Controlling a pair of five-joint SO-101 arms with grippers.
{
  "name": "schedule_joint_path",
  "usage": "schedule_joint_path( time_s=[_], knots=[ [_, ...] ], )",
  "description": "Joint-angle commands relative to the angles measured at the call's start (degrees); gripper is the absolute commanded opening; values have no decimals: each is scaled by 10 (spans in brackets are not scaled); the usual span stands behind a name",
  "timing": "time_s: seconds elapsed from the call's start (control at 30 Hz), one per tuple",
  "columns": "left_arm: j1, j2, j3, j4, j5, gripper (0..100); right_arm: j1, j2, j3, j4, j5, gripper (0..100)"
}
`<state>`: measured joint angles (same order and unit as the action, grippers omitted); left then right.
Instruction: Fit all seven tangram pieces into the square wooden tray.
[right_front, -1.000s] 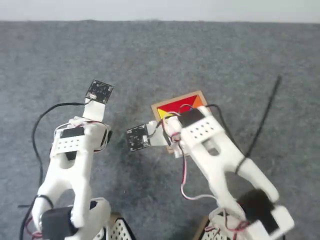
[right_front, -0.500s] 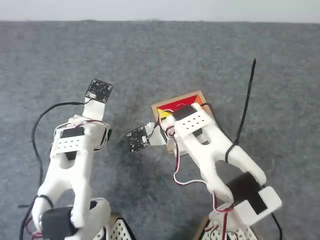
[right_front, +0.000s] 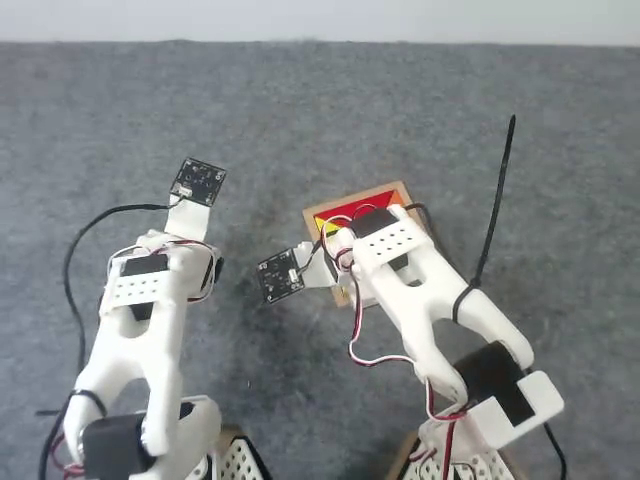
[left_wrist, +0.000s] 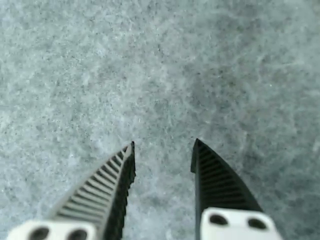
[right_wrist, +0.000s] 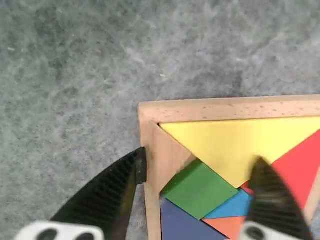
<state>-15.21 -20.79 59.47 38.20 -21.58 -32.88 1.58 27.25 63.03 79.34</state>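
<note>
A grey felt-like cloth (right_front: 300, 100) covers the table, and a pale strip of wall runs along its far edge. The square wooden tray (right_wrist: 150, 145) lies right of centre, partly under the right arm's wrist. Packed flat inside it are a large yellow triangle (right_wrist: 235, 142), a red triangle (right_wrist: 300, 165), a green square (right_wrist: 199, 189), a light blue piece (right_wrist: 231, 206), a dark blue piece (right_wrist: 180, 222) and an orange triangle (right_wrist: 222, 226). A tan, wood-coloured triangular patch (right_wrist: 172, 157) sits between the rim, the yellow triangle and the green square; I cannot tell whether it is bare floor or a seventh piece. The right gripper (right_wrist: 200, 160) is spread wide and holds nothing. One finger is against the outside of the rim, and the other is over the join between yellow and red. The step in hand looks like checking or seating the pieces. That calls for light downward pressure and no sideways push, since the tray would probably slide on the cloth. Well to the left, the left gripper (left_wrist: 164, 145) is partly spread over bare cloth and holds nothing. No readable writing appears on the tray or the pieces.
</note>
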Motion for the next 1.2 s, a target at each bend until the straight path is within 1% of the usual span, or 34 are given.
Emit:
schedule_joint_path(
  time_s=[0.0,0.13,0.3,0.4,0.47,0.53,0.6,0.67,0.73,0.77,0.93,1.07,1.17],
  knots=[
    [-5,-12,-1,-10,-6,177,18,-7,-32,-7,7,385],
    [-5,-11,0,-10,-6,177,26,-17,-32,-4,-10,384],
    [-5,-11,0,-11,-7,177,35,-62,-28,-8,-91,383],
    [-5,-11,0,-11,-7,177,33,-76,-25,-8,-164,383],
    [-5,-11,0,-11,-7,177,32,-66,-3,-32,-200,383],
    [-5,-11,0,-11,-7,177,41,-53,30,-91,-230,376],
    [-5,-11,0,-11,-7,177,48,-46,54,-134,-281,310],
    [-5,-11,0,-11,-7,177,50,-50,56,-140,-329,199],
    [-5,-11,0,-11,-7,177,51,-63,56,-140,-360,91],
    [-5,-11,0,-11,-7,177,52,-70,57,-140,-369,67],
    [-5,-11,0,-11,-7,177,69,-86,60,-134,-415,97],
    [-5,-11,0,-11,-7,177,62,-102,56,-73,-428,96],
    [-5,-11,0,-11,-7,177,48,-116,57,-35,-433,71]
  ],
)
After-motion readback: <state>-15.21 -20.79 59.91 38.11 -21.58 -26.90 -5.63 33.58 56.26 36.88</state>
